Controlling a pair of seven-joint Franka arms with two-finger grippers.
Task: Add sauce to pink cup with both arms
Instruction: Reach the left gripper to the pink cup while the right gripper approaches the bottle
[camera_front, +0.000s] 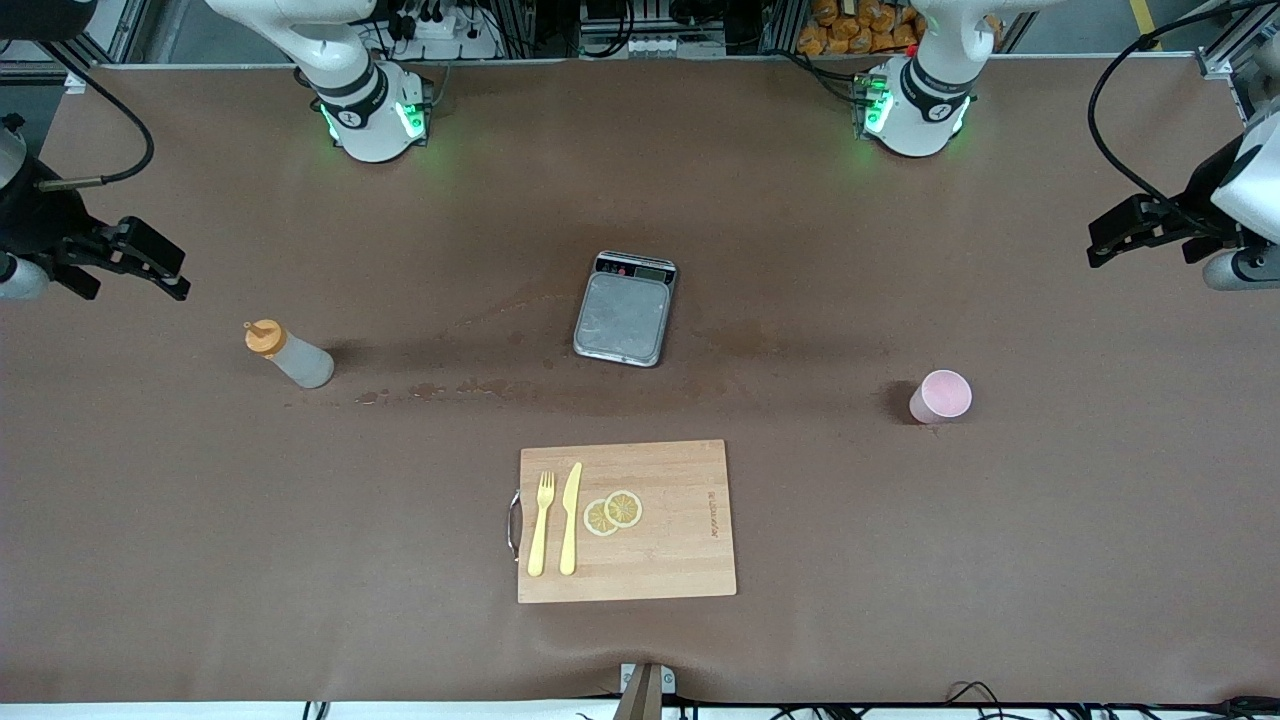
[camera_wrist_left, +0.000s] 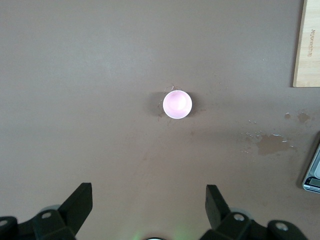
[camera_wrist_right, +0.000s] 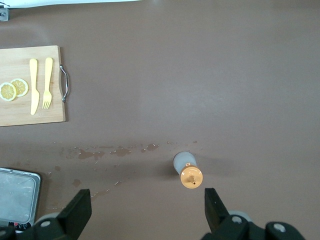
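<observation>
Front and wrist views show left gripper (camera_wrist_left: 149, 210), right gripper (camera_wrist_right: 147, 210) spread, empty.

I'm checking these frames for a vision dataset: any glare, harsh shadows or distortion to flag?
Front view: soft shadows fall beside the pink cup and the sauce bottle; the arm bases glow green; the table edge bows slightly. Left wrist view: the cup's inside looks washed out. Right wrist view: even light, with dull sheen on the wet stains.
</observation>
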